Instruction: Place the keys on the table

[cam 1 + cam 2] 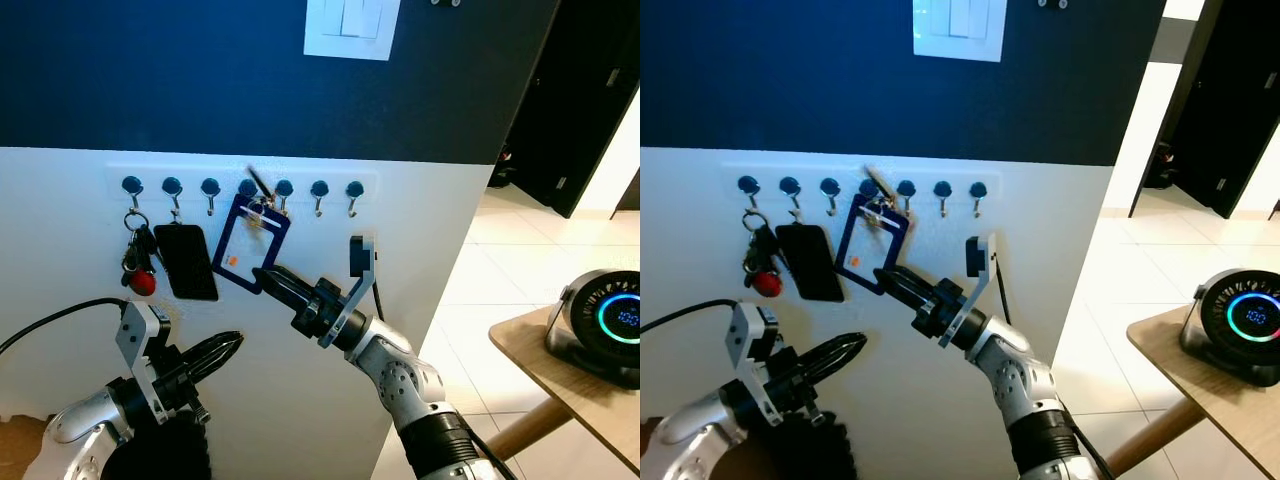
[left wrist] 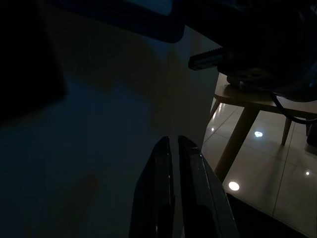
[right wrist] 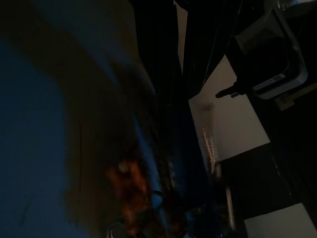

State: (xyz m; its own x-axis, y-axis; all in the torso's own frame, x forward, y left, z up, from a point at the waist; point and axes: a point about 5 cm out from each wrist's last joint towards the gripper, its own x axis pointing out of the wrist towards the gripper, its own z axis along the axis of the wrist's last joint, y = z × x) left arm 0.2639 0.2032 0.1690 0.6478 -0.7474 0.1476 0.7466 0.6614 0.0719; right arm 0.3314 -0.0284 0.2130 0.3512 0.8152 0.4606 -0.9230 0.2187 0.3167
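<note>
A bunch of keys (image 1: 258, 213) with a blue card tag (image 1: 245, 245) hangs tilted from a middle hook of the white wall rack (image 1: 330, 180). My right gripper (image 1: 264, 276) reaches up to the wall and is shut on the tag's lower edge. A thin key above the hook looks blurred. The right wrist view is dark and smeared, with the blue tag (image 3: 34, 129) very close. My left gripper (image 1: 232, 346) is held low before the wall, apart from the keys, its fingers (image 2: 163, 168) together and empty. The wooden table (image 1: 575, 395) stands at the right.
On the rack's left hooks hang a second bunch with a red fob (image 1: 140, 280) and a black card (image 1: 186, 262). A round device with a glowing ring (image 1: 605, 325) sits on the table. A light switch (image 1: 350, 25) is high on the dark wall. Tiled floor lies to the right.
</note>
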